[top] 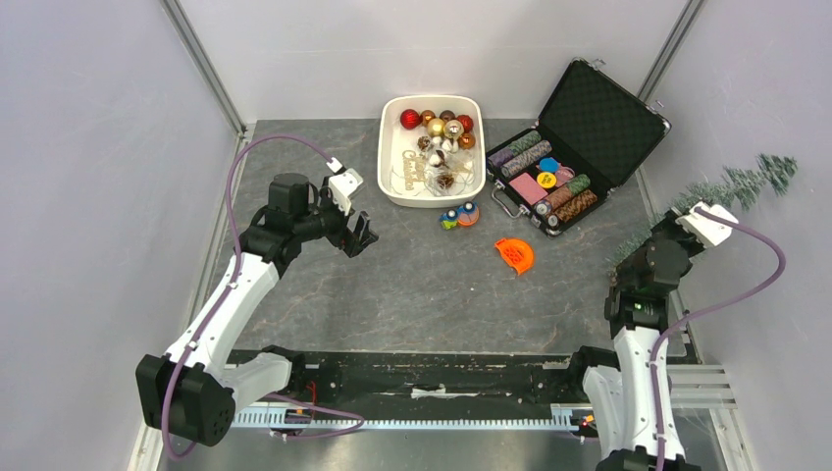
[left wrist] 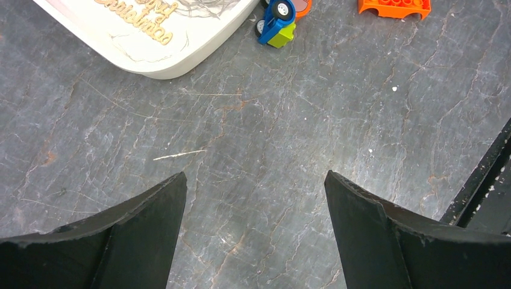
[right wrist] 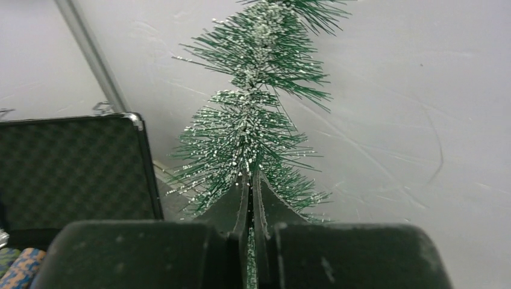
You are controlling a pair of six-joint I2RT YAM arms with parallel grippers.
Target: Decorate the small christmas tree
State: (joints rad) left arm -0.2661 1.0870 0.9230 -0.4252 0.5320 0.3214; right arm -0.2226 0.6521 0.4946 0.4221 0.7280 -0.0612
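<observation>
The small christmas tree (top: pixel 738 186), frosted green and bristly, leans tilted against the right wall with its tip up and to the right. My right gripper (top: pixel 675 228) is shut on the tree's lower stem. In the right wrist view the fingertips (right wrist: pixel 263 195) pinch the stem and the branches (right wrist: pixel 253 126) rise beyond them. My left gripper (top: pixel 359 235) hovers open over the bare table left of centre, with nothing between its fingers (left wrist: pixel 150 211). Red, gold and silver baubles (top: pixel 438 126) lie in a white tray (top: pixel 432 200).
An open black case (top: pixel 600 116) of poker chips stands at the back right, and its lid (right wrist: pixel 72 168) shows beside the tree. A small toy car (top: pixel 458 217) and an orange piece (top: pixel 515 255) lie on the table, and both the toy car (left wrist: pixel 276 21) and the orange piece (left wrist: pixel 395 7) appear in the left wrist view beside the tray (left wrist: pixel 156 60).
</observation>
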